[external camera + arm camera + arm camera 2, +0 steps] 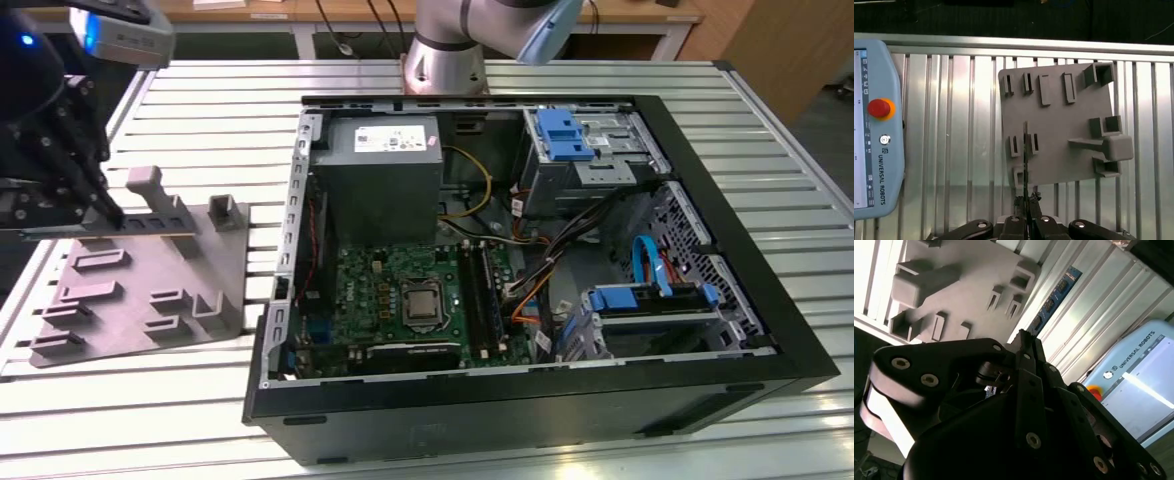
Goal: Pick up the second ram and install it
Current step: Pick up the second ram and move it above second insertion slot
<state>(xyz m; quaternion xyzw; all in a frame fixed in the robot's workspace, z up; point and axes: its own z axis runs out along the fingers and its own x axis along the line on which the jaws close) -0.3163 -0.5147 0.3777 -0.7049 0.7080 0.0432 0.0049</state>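
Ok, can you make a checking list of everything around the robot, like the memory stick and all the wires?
Surface: slatted metal table, carrying the open computer case and the grey holder tray.
Job's things: the second ram is in the gripper, over the tray; whether it is clear of the tray's posts cannot be told. The motherboard lies uncovered inside the case.
Clutter: a teach pendant lies on the table beside the tray.
Grippers: gripper shut on the second ram.
Cables: coloured wires and a blue cable inside the case.
Surroundings: wooden desks behind the table; the robot base stands beyond the case.
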